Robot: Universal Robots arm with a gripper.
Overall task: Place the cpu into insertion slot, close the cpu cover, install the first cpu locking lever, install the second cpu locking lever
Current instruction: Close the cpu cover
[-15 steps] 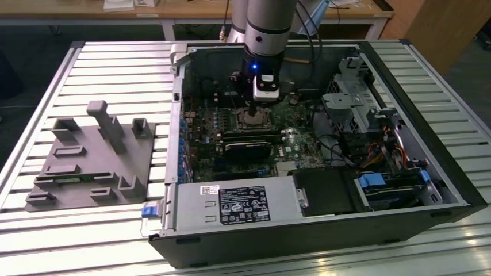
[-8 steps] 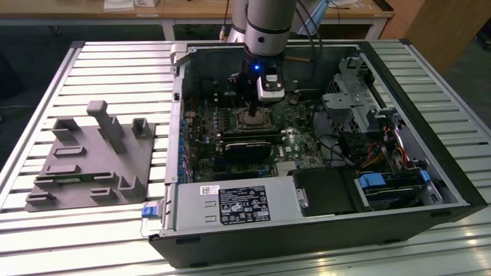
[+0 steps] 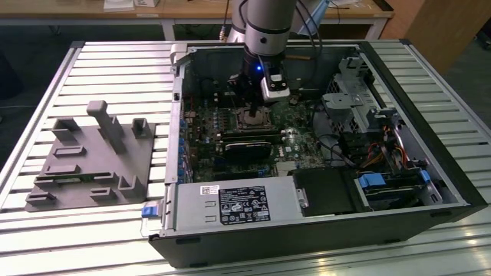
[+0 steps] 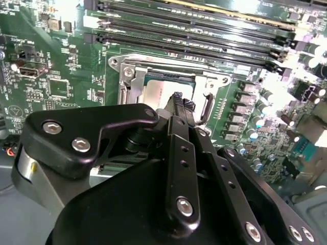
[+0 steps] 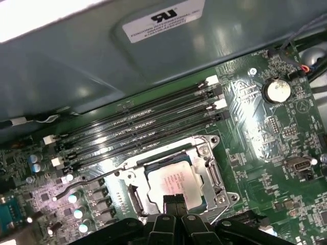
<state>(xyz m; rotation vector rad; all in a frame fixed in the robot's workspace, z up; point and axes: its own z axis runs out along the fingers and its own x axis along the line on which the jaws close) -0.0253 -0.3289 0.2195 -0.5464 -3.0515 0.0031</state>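
Observation:
The cpu [image 5: 176,181] lies flat in the insertion slot [image 5: 134,196], its pale metal top showing through the cut-out of the silvery cpu cover [image 5: 204,153], which looks lowered over it. A thin wire lever [image 5: 84,185] sticks out to one side of the socket, and a hooked lever end [image 4: 207,104] sits at the other side. My gripper [image 5: 174,200] hangs just above the socket's edge, its black fingers pressed together with nothing between them. The second wrist view has the gripper [image 4: 177,99] over the cpu [image 4: 156,92]. In the exterior view the gripper [image 3: 252,110] stands over the cpu [image 3: 253,119] inside the open case.
Long black memory slots [image 5: 143,122] run beside the socket, with a coin battery [image 5: 276,90] nearby. A black card [image 3: 247,150], power supply [image 3: 234,207] and drive bays [image 3: 383,184] crowd the case. A grey fixture [image 3: 92,158] sits on the slatted table at the exterior view's left.

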